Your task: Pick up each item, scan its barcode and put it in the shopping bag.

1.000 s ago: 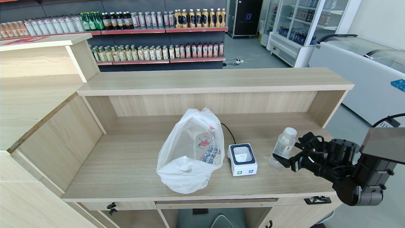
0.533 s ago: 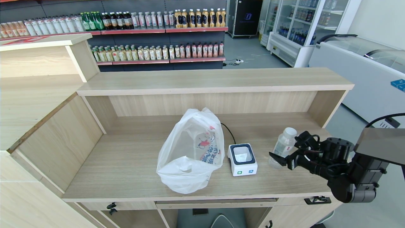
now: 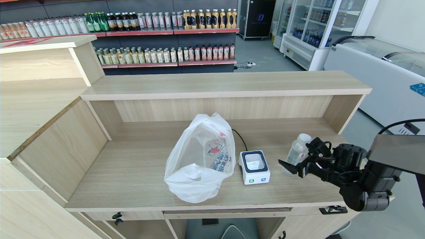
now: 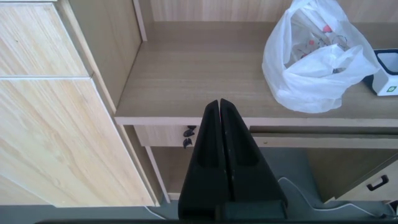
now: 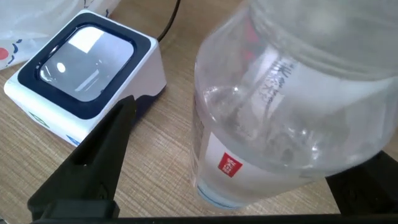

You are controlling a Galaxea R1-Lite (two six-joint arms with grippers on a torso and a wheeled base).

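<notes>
The bottle [image 3: 300,143] stands on the worktop [image 3: 132,172] at the right of the head view. It is clear with a pale cap, and its long axis is upright or close to it. That axis is what your next move turns on, because the right tool [image 3: 296,154] comes at it side-on and roughly level, so the jaws cross the body rather than run along it.

The tool is spread wide and grips nothing. One finger is on the scanner side and the other behind the bottle, with the bottle's lower half between them. In the right wrist view there's a visible gap on the scanner side, but you can't tell whether the far finger touches.

My read is that closing is the step in hand. Do it low on the body and squarely, since a light bottle could tip or skid.

The scanner [image 3: 254,166] sits just beside the bottle toward frame centre, window facing up. The shopping bag [image 3: 199,159] is next past it, mouth open. The left tool [image 4: 227,155] hangs off the worktop's front edge, pressed shut on nothing and well away. The right arm is the nearer one.
</notes>
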